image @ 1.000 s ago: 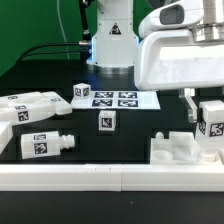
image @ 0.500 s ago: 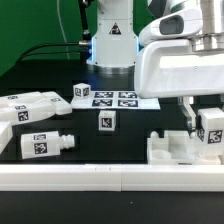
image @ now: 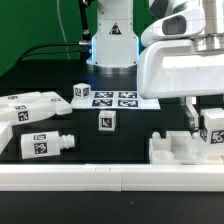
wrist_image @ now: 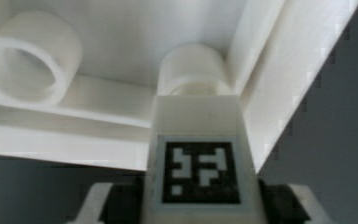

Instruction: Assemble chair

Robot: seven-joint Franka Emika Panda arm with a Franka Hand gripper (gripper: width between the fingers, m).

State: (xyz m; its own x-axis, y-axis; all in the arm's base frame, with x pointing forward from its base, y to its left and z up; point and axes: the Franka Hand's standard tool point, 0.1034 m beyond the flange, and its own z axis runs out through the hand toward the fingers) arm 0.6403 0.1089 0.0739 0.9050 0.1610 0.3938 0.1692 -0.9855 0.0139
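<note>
You had the gripper (image: 204, 122) clamped on a tagged pegged leg (wrist_image: 197, 150), upright at the exterior view's right. Its peg end reached down to the white chair slab (image: 176, 150), which lay just behind the border rail (image: 100, 178).

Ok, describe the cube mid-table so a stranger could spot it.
Find the marker board lying flat on the black table. Just in front of its near edge stands a small white tagged cube. Unlike the other cube by the board's corner on the exterior view's left, it stands alone, touching nothing.
</note>
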